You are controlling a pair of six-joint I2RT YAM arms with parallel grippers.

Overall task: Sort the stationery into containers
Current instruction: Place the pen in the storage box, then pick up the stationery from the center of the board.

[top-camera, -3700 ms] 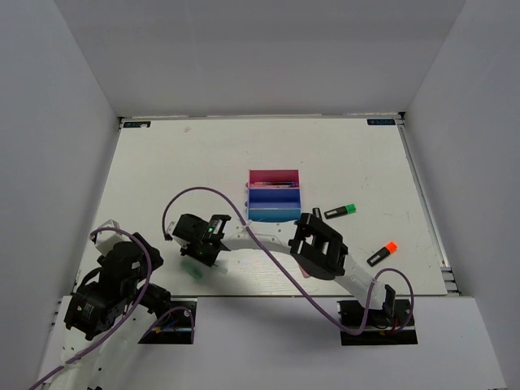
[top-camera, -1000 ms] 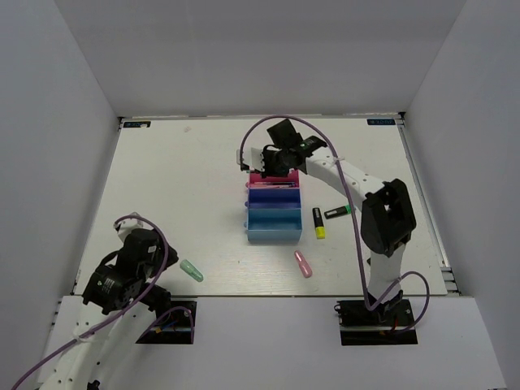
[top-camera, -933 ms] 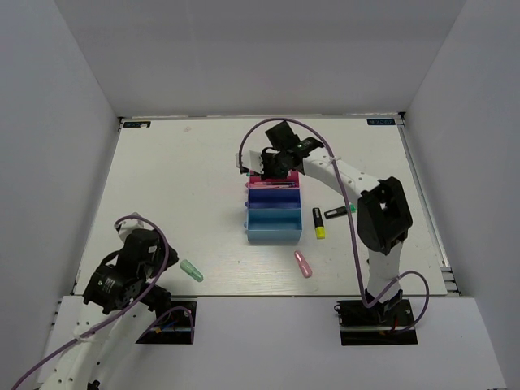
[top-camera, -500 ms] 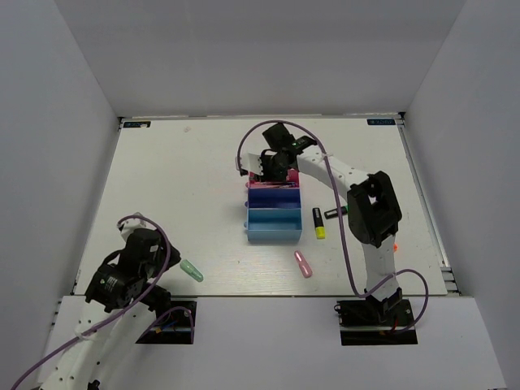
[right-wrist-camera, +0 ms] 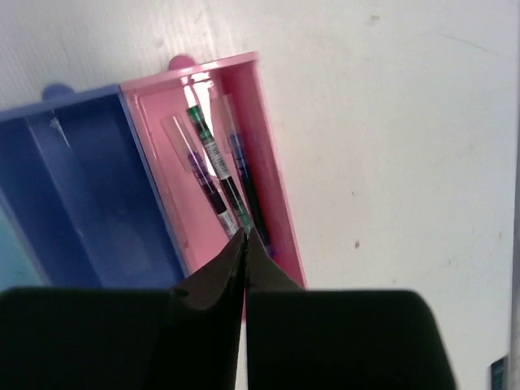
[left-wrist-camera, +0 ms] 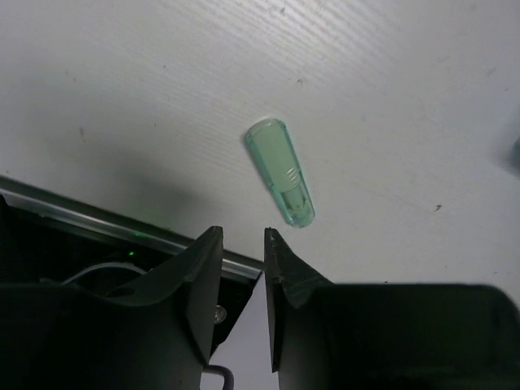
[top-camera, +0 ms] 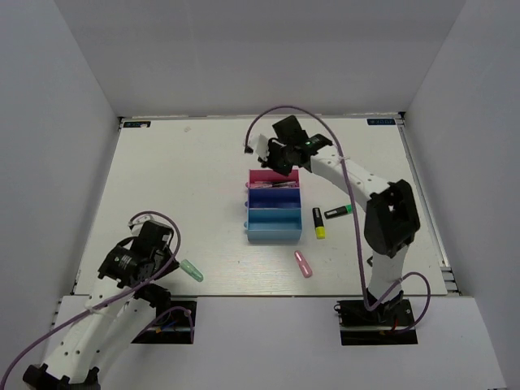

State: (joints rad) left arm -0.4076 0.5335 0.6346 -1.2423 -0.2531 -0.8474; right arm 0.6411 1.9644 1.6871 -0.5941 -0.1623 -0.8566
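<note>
Jaws first: my right jaws are pressed together with no gap, poised over the magenta-pink tray (right-wrist-camera: 154,179). Their tips overlap the end of one of the thin pens (right-wrist-camera: 213,166) lying in that tray, and I cannot tell whether they touch it. My left jaws stand a narrow slit apart, holding nothing, low over the bench (top-camera: 187,187) near its front edge. The mint-green stick (left-wrist-camera: 280,172) lies flat just ahead of them. The dark blue tray (top-camera: 274,195) and the light blue tray (top-camera: 274,223) adjoin the pink one in a row. Right of the light blue tray lie a yellow-capped highlighter (top-camera: 318,223) and a green-capped highlighter (top-camera: 340,213). A pink stick (top-camera: 303,263) lies nearer me.
</note>
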